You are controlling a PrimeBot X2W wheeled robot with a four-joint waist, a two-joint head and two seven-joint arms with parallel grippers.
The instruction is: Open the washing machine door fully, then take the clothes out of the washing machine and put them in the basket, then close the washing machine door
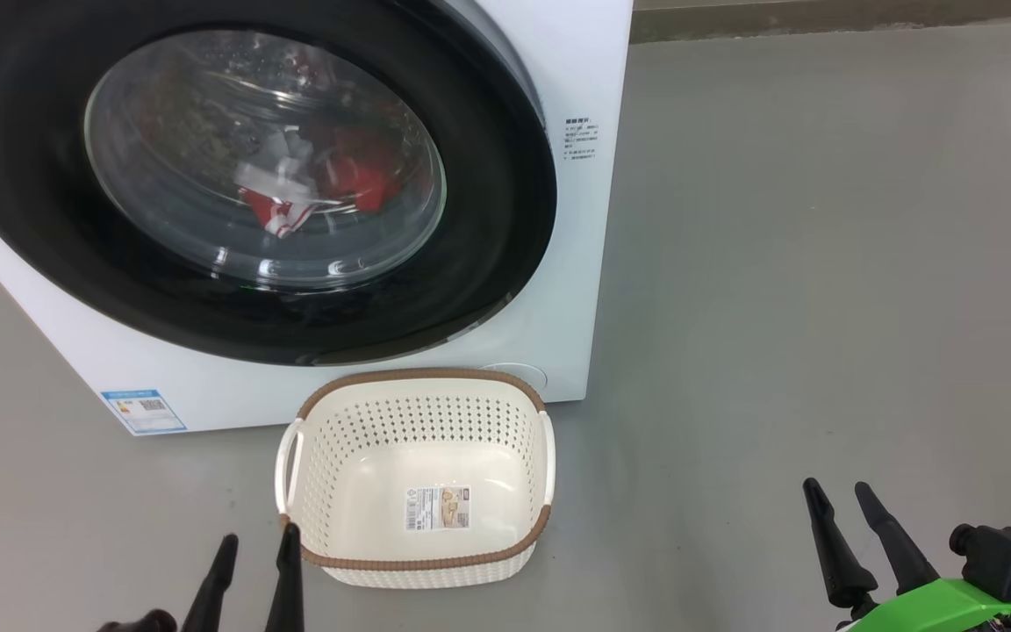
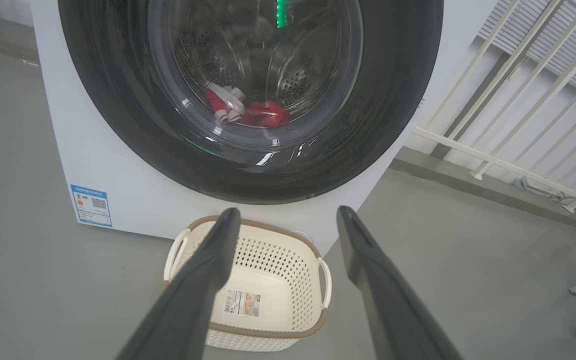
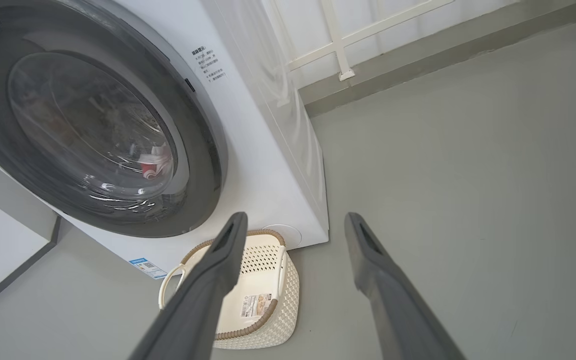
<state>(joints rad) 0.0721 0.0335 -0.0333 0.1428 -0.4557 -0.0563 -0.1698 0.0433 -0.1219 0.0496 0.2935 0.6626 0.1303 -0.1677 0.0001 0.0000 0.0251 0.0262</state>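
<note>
washer: washing machine [image 1: 577, 79], big white boxy front-loader, smooth glossy panels, sits on the floor at upper left of head view.
door: washing machine door [image 1: 492, 228], round, wide glossy black rim, bulging clear glass bowl w/ reflections; lies flush against the washer front, closed.
drum: steel drum [image 2: 298, 85] w/ small perforations, seen thru the glass.
clothes: the clothes [image 1: 356, 167], soft crumpled fabric, bright red + white parts w/ striped trim; inside the drum, low behind the glass.
basket: the basket [image 1: 422, 377], cream-white plastic, rounded rectangle, perforated walls, brown woven-look rim, white loop handles on both sides; on the floor just in front of the washer's lower right corner, nothing in it but a paper sticker [image 1: 438, 508] on the bottom.
label: small blue label [image 1: 144, 411] w/ QR code, washer's lower left corner.
L grip: left gripper [image 1: 260, 532], two long dark tapered fingers spread apart, holding nothing; just beside the basket's left near corner.
R grip: right gripper [image 1: 836, 484], fingers spread, holding nothing; well to the right of the basket, over bare floor; green bracket [image 1: 927, 606] at its base.
floor: grey floor [image 1: 821, 263], smooth, matte.
bg: white bar railing [image 2: 518, 75] to the right of the washer.
</note>
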